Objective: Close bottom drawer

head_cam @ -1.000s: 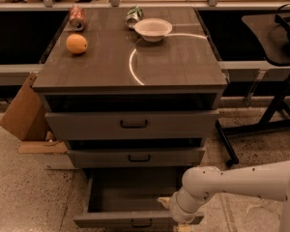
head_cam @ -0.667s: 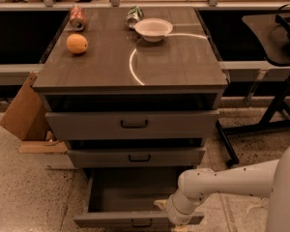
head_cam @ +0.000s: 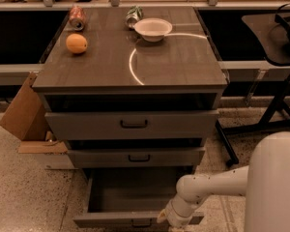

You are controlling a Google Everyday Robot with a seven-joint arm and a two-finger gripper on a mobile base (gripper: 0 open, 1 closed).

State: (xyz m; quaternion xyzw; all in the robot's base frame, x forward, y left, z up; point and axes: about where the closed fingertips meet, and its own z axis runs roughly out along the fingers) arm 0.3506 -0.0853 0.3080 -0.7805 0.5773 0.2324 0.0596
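Claw (head_cam: pixel 167 221) hanging at lower frame edge, at right part of bottom drawer (head_cam: pixel 130 193) front panel. Spread about halfway, closing. Bottom drawer standing pulled out, grey box reaching up and left of claw. Middle drawer (head_cam: pixel 135 157) and top drawer (head_cam: pixel 133 124) sitting above claw. Far above, table (head_cam: pixel 174 66) carrying white bowl (head_cam: pixel 153 29), orange (head_cam: pixel 76 43) up-left, 2 cans (head_cam: pixel 77 17) lying behind.

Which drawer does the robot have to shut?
Find the grey-brown cabinet with an orange on top. Go down its three drawers to the bottom drawer, nearest the floor. Only it is pulled far out, showing its box inside, with the robot's gripper at its front panel's right end.
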